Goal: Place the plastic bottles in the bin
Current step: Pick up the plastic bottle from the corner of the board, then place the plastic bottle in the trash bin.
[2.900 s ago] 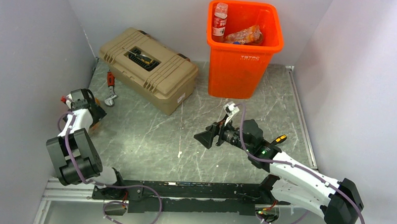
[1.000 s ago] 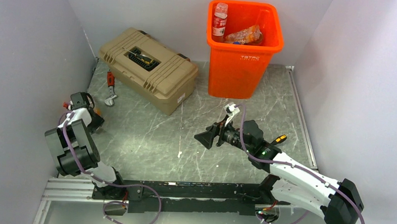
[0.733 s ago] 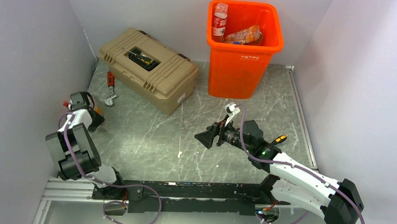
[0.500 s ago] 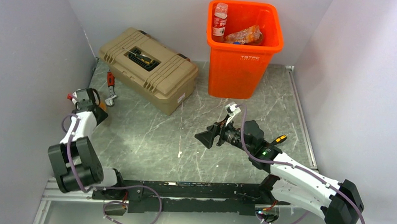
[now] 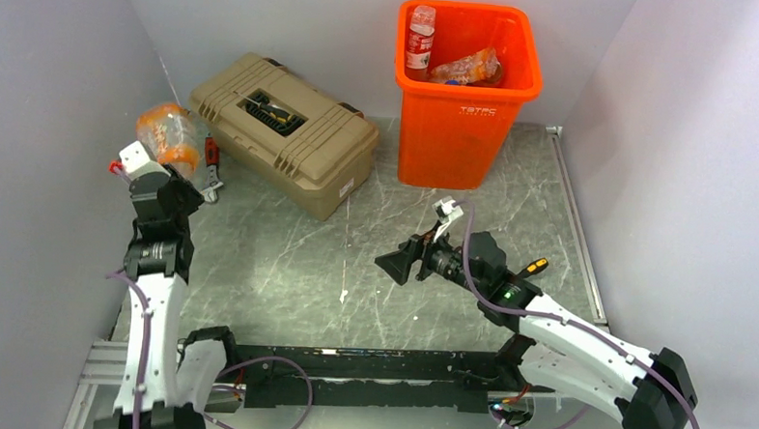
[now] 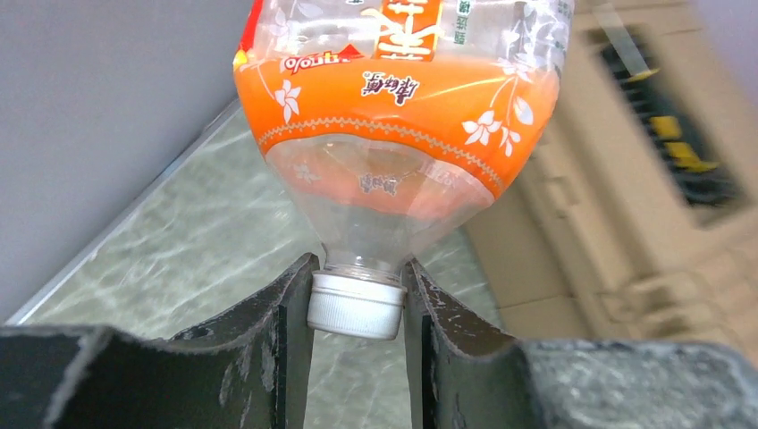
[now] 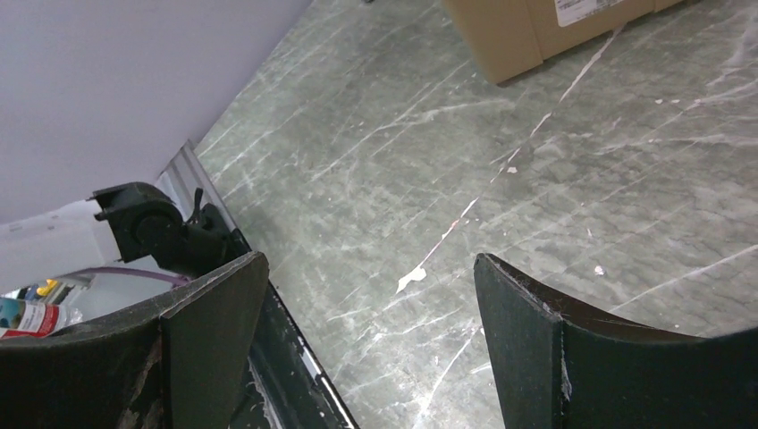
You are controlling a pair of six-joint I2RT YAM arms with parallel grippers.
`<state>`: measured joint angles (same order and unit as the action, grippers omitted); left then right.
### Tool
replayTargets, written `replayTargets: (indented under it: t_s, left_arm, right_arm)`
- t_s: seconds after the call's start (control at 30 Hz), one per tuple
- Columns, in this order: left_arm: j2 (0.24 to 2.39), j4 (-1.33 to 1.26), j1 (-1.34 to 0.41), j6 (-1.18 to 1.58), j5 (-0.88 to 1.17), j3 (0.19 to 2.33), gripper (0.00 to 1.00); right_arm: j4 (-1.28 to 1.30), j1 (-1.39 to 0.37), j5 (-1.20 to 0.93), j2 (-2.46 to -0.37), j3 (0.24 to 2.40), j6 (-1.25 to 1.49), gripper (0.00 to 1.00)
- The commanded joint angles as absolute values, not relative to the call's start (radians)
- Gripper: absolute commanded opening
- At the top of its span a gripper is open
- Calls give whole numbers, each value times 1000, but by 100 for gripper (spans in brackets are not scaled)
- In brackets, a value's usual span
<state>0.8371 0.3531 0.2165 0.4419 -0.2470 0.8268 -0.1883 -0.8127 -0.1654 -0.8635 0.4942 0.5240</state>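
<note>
- Grips the white cap (image 6: 355,306) of a plastic bottle (image 6: 402,89) between the closed fingers of the left gripper (image 6: 357,273), with the bottle's body pointing up and away from the wrist.
- Holds the left arm stretched upward at the left side of the table (image 5: 287,259), close to the wall (image 5: 51,113), with the bottle well clear of the surface.
- Shows a clear, slightly dented bottle with an orange label (image 6: 402,107) printed with white flowers and lettering.
- Hangs the right gripper (image 7: 366,268) wide open and empty, low over the middle of the table and pointing left.
- Finds the orange bin (image 5: 466,131) at the back, well apart from the held bottle, with two more bottles (image 5: 467,66) inside.
- Puts a tan toolbox (image 5: 282,133) between the held bottle and the bin, and a red-handled wrench (image 5: 210,181) on the table beside the toolbox.
</note>
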Motion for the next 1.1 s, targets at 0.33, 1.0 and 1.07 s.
replayTargets:
  t_s: [0.33,1.0,1.07]
  left_arm:
    - [642,-192,94,369,503,731,0]
    - [609,-378,-209,242,771,597,0]
    - [612,-382,-224,237,795,596,0]
  right_arm:
    - [-144,-819,-4,-697,562,485,91]
    - [83,-786,-193,-833,1106,672,100]
    - [122,-785,-173,-862,1151,651,100]
